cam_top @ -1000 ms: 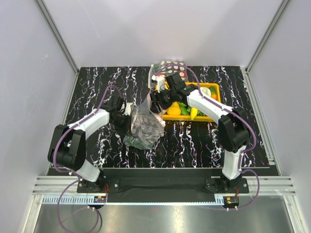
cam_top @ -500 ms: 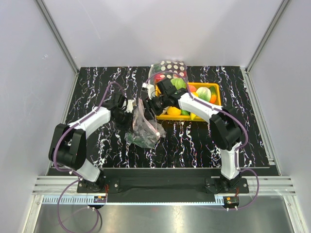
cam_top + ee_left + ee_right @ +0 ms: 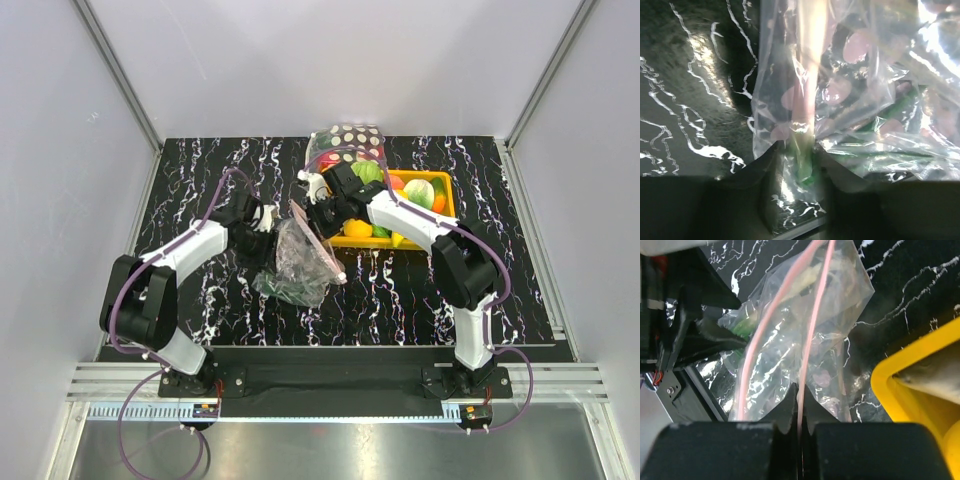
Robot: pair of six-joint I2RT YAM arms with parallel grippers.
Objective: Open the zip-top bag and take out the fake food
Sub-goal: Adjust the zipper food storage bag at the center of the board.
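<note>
The zip-top bag [image 3: 300,258] is held up between the two arms in the middle of the table, crinkled, with green fake food [image 3: 284,290] low inside it. My right gripper [image 3: 316,214] is shut on one pink zip strip [image 3: 807,335] at the bag's mouth [image 3: 790,330]; the other strip curves away to the left. My left gripper [image 3: 798,147] is at the bag's left edge. Its jaws stand apart, with a fold of the bag [image 3: 855,100] and something green [image 3: 805,167] loosely between them. More fake food [image 3: 358,228] fills the yellow tray [image 3: 445,185].
The yellow tray [image 3: 900,370] stands just to the right of my right gripper's fingers. A polka-dot bag [image 3: 350,138] lies at the back behind the tray. The black marbled tabletop [image 3: 200,170] extends on both sides, with white walls round it.
My right gripper has shut on a pink strip. My left jaws have widened. The bag has spread out between the arms.
</note>
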